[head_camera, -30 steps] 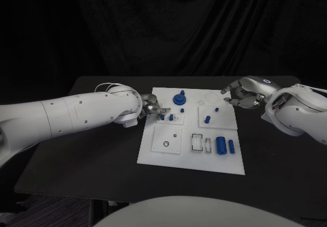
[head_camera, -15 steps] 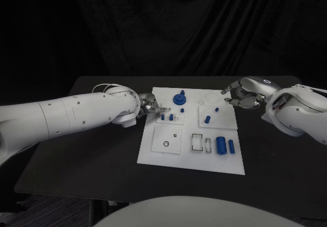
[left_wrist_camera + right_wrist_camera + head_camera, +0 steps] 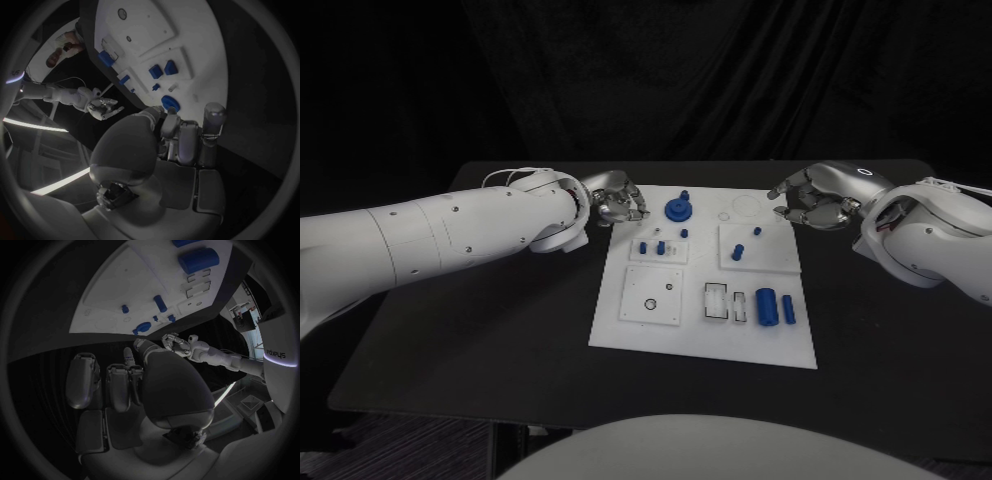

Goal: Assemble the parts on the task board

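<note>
I have the board (image 3: 704,335) lying flat in the middle of the black desk (image 3: 473,330), its long side running away from me. My left hand (image 3: 619,205) hangs at the board's far left corner, just over its edge, fingers curled in toward the palm. I see nothing between them in the head view, and in the left wrist view the fingers (image 3: 214,117) stand close together over the board with no part in them. My right hand (image 3: 812,205) sits off the board's far right corner, over the desk, fingers likewise curled in; the right wrist view shows the fingers (image 3: 84,377) bunched side by side above the desk, holding nothing that I can make out.

On the board, a round blue gear (image 3: 679,208) with a peg standing up from it sits near the far edge, just beside my left hand. Nearer me, small blue pegs (image 3: 652,245) stand on a raised white tile left of centre, and two more (image 3: 737,252) on the tile to the right. At the near right, a thick blue cylinder (image 3: 766,305) lies beside a thinner blue bar (image 3: 789,309), both lengthwise, next to a rectangular slot (image 3: 715,300). A white tile with a dark ring (image 3: 651,304) lies at the near left.
</note>
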Robot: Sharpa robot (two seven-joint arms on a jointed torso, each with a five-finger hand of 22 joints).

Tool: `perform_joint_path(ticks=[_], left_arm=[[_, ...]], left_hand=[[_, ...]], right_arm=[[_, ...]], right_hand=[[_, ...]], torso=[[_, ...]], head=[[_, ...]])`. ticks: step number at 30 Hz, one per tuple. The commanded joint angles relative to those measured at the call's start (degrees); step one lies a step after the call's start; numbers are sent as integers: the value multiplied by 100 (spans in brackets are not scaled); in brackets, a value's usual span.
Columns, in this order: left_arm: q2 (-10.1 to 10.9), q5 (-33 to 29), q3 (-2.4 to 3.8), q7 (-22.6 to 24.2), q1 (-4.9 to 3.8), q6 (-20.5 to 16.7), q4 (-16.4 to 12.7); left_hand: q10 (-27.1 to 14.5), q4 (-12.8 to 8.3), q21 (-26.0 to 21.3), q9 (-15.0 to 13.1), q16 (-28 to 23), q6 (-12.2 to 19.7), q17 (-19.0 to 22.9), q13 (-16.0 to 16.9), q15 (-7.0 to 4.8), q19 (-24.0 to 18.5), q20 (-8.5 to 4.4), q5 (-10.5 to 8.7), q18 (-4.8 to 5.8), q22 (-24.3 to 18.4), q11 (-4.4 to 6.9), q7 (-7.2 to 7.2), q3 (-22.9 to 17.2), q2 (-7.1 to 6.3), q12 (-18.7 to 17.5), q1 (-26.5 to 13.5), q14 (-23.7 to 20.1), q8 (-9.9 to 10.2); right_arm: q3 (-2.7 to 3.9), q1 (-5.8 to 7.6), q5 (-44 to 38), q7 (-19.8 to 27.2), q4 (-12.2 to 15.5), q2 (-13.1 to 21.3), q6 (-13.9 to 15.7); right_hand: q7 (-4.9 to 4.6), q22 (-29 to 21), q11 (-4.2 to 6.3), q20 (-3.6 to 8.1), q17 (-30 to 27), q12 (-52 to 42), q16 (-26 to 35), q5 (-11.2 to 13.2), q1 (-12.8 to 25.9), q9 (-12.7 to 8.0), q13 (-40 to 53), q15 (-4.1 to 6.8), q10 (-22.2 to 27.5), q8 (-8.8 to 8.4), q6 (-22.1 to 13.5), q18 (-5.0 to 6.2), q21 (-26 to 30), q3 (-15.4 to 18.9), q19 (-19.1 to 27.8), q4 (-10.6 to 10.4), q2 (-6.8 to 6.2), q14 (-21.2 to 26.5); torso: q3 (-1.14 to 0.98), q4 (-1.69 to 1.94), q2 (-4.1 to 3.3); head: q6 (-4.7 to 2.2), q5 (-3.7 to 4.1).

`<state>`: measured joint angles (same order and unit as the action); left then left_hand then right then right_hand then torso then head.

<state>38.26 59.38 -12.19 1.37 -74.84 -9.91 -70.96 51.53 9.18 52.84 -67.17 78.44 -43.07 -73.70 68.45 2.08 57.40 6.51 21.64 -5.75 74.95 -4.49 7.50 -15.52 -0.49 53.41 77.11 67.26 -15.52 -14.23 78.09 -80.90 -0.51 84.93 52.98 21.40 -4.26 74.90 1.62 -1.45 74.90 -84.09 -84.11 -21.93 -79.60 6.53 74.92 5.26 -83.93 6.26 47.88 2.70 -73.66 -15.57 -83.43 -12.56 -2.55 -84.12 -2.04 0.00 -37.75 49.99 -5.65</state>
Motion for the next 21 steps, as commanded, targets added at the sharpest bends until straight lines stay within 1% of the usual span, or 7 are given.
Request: perform_joint_path(ticks=[1, 3, 5, 7, 9, 13, 21], left_arm=[[-76, 42, 3, 1722, -24, -169, 133], [-122, 257, 3, 1973, -29, -177, 214], [-181, 662, 3, 2216, -31, -196, 315], [-248, 1086, 2, 2433, -30, -243, 417], [-294, 1398, 2, 2519, -26, -308, 473], [-411, 1969, 2, 2611, -7, -546, 583], [-678, 2722, 3, 2549, 65, -1055, 848]], left_hand=[[-944, -30, -278, 230, -304, 203, 271, -550, 157, -495, 94, -211, -74, 344, -153, 58, -171, -71, -972, 357, -749, 144], [-1327, -70, -24, 550, -289, 381, 345, -995, 229, -383, 149, -566, -24, 401, -300, 168, -395, -140, -1533, 604, -822, 371], [-1482, -119, 303, 913, -268, 311, 482, -1513, 237, -178, 172, -710, -20, 459, -276, 215, -535, -245, -1987, 783, -786, 476], [-1523, -170, 1370, 1494, 244, 336, -1, -2062, -32, 966, 95, -1174, 18, 726, -43, -30, -600, -385, -2352, 940, 491, 745], [-1522, -231, 1682, 1812, 315, 115, -82, -2375, -206, 1329, 15, -1197, 39, 804, 114, -202, -657, -472, -2547, 1081, 796, 839], [-1683, -234, 1760, 2423, 247, 83, 36, -2970, -273, 1471, -82, -1173, 59, 825, 190, -308, -619, -655, -2936, 1111, 878, 1182], [-1487, -315, 2025, 3135, 306, -32, -15, -3593, -410, 1811, -172, -594, 133, 916, 334, -468, -615, -776, -3073, 1141, 1134, 1198]], right_arm=[[4, -13, -9, -126, 16, 17, 42], [4, -13, -9, -123, 19, 24, 55], [4, -13, -9, -119, 21, 35, 68], [5, -13, -9, -116, 19, 43, 75], [5, -12, -9, -114, 17, 46, 75], [5, -13, -9, -108, 16, 52, 77], [5, -13, -9, -96, 15, 14, 87]], right_hand=[[-6, 1038, -28, -14, 512, 38, 38, -15, -51, -8, 539, -42, -48, -29, 51, 85, 24, -11, 8, 11, 12, -378], [-6, 1039, -28, -14, 516, 35, 36, -14, -48, -9, 544, -42, -51, -29, 53, 84, 21, -12, 7, 10, 13, -379], [-6, 1039, -28, -14, 516, 35, 36, -14, -48, -9, 544, -42, -51, -29, 53, 84, 21, -12, 7, 10, 13, -379], [-6, 1039, -28, -14, 527, 29, 29, -13, -45, -10, 553, -42, -57, -30, 53, 83, 19, -11, 6, 10, 12, -381], [-6, 1039, -28, -14, 527, 29, 29, -13, -45, -10, 553, -42, -57, -30, 53, 83, 19, -11, 6, 10, 12, -381], [-6, 1039, -28, -14, 527, 29, 29, -13, -45, -10, 553, -42, -57, -30, 53, 83, 19, -11, 6, 10, 12, -381], [-7, 1044, -29, -15, 534, 31, 24, -11, -38, -10, 550, -43, -55, -29, 57, 80, 1, -10, -1, 8, 10, -383]], torso=[[-6, 4, 1], [-8, 4, 4], [-8, 0, 4], [-5, -10, -1], [-4, -13, -6], [-5, -16, -15], [11, -3, -49]], head=[[1, 14], [1, 6], [1, -18], [1, -40], [1, -43], [1, -40], [1, -19]])
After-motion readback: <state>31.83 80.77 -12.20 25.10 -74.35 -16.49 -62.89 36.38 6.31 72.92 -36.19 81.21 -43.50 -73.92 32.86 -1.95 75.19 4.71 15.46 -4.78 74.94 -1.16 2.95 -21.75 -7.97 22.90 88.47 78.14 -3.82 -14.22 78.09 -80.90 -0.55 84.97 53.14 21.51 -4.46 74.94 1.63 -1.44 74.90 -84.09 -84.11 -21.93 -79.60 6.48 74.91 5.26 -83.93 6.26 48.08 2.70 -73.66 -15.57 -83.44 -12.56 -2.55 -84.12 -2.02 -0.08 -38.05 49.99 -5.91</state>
